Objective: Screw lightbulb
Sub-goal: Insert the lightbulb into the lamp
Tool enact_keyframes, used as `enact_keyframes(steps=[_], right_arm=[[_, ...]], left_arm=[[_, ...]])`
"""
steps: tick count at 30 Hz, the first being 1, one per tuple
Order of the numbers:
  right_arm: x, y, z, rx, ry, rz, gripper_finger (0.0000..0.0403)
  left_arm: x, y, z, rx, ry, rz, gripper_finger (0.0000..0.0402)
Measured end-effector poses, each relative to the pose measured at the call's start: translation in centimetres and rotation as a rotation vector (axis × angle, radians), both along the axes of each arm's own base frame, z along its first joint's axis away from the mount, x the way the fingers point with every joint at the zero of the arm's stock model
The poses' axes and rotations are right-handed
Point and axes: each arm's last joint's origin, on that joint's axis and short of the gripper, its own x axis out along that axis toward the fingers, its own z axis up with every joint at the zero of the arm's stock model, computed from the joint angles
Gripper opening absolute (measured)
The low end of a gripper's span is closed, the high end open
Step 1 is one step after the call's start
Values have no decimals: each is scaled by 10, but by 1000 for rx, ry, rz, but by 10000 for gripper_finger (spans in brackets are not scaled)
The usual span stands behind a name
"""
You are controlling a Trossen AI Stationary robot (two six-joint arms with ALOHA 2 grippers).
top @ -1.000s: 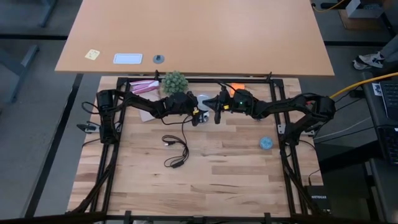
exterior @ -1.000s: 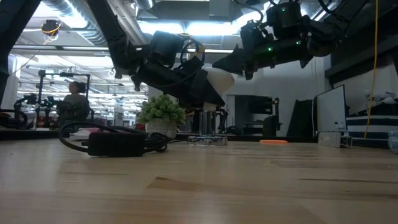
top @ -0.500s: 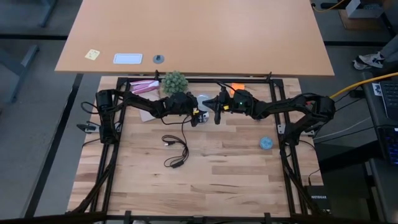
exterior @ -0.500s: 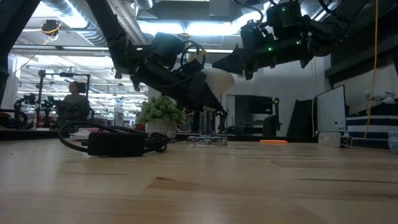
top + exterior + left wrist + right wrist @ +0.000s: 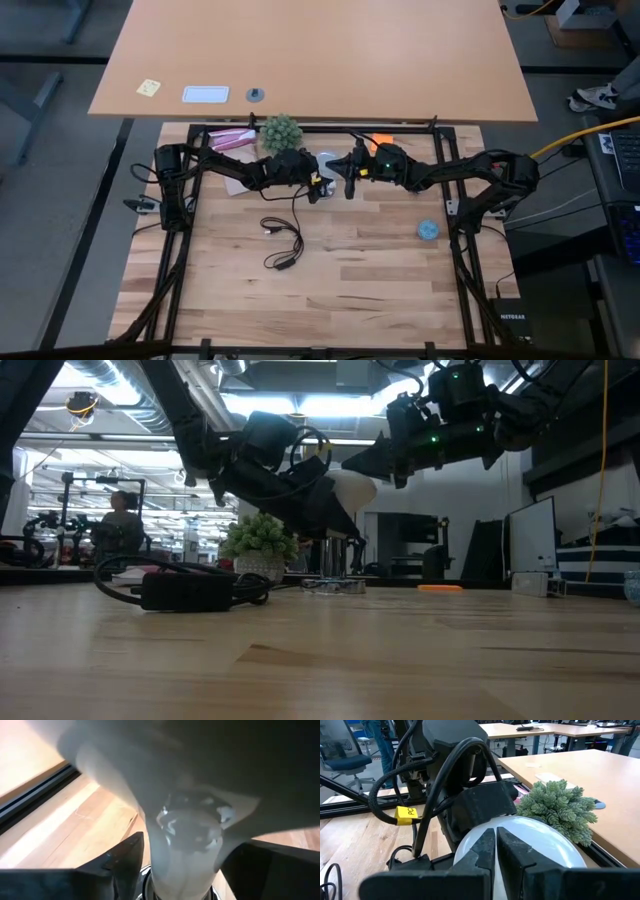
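Note:
The white lightbulb stands dome up at the table's far middle. Its narrow neck goes down into the silvery socket. My left gripper comes in from the table's left, slanting down. It is open, with one dark finger on each side of the neck and a narrow slit between each finger and the bulb. My right gripper reaches in from the table's right, nearly level and shut, over the dome. My right gripper lays its shut fingertips on the top of the bulb's dome. It comes nearly level from the table's right. The bulb stays upright with its base in the socket.
A little green plant stands just behind the left gripper. A black cord with a switch lies on the boards nearer the front. A small light-blue object sits to the right. A person shows far off in the room.

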Motion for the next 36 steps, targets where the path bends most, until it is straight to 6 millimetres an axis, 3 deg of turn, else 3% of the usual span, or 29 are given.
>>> enact_keyframes(steps=[9,23,36], right_arm=[[0,0,0,-1,-1,0,23],[0,0,0,-1,-1,1,23],[0,0,0,0,-1,0,23]], left_arm=[[-6,1,20,18,-13,3,223],[-35,-8,47,-28,186,1,218],[-35,-6,20,-54,333,48,217]])
